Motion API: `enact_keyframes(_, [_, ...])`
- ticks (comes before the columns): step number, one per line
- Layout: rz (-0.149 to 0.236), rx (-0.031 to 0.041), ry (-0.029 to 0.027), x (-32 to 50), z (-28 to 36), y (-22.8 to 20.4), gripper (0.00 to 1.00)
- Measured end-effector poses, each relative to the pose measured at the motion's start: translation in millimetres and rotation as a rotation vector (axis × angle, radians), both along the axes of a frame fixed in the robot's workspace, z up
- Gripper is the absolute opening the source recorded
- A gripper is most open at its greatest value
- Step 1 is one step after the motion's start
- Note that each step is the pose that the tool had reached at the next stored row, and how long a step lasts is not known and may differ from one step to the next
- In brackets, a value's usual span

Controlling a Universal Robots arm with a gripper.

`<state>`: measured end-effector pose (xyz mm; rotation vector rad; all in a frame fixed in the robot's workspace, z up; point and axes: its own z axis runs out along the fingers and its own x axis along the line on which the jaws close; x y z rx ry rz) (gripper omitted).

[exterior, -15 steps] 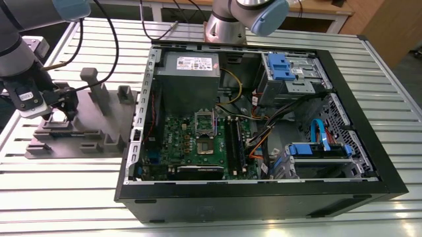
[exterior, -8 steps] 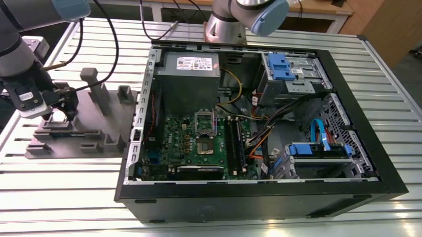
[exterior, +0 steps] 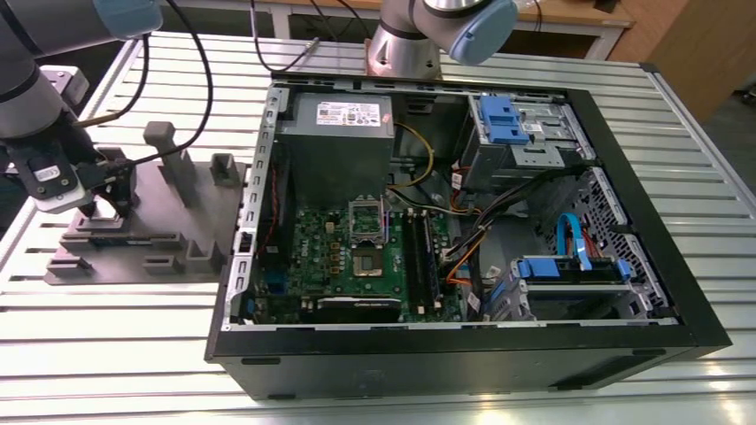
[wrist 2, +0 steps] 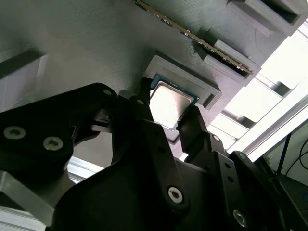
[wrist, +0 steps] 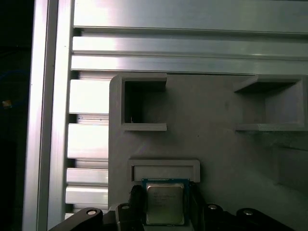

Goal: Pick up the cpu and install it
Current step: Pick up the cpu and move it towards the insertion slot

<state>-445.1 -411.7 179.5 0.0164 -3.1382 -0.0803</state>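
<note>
The cpu (wrist 2: 169,102), a small square chip with a shiny silver top, sits between my gripper's black fingers (wrist 2: 191,126) just over its raised pocket (wrist 2: 202,86) on the grey fixture. In the first wrist view the cpu (wrist: 164,203) lies with a finger tight against each side, just off the pocket's rim (wrist: 164,169). My gripper (wrist 2: 168,103) (wrist: 165,199) looks shut on the chip. In the exterior view my gripper (exterior: 106,208) hangs low over the grey fixture (exterior: 142,239) at that view's left, well apart from the motherboard's open socket (exterior: 367,257) inside the computer case (exterior: 473,221).
Upright posts (exterior: 165,155) and blocks (exterior: 222,173) rise from the fixture beside my gripper. A memory stick (wrist 2: 192,36) lies in a slot on the fixture. The case holds a grey power supply (exterior: 336,119), blue drive bays (exterior: 502,119) and cables (exterior: 473,239). Everything rests on a slatted aluminium table (exterior: 119,319).
</note>
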Motion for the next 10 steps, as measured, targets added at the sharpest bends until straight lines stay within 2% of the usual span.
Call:
enact_keyframes(5, [0.0,0.0004,-0.0006,0.1,0.5,0.0,0.47])
enact_keyframes(10, [0.0,0.0002,-0.0004,0.0,4.3,0.0,0.47])
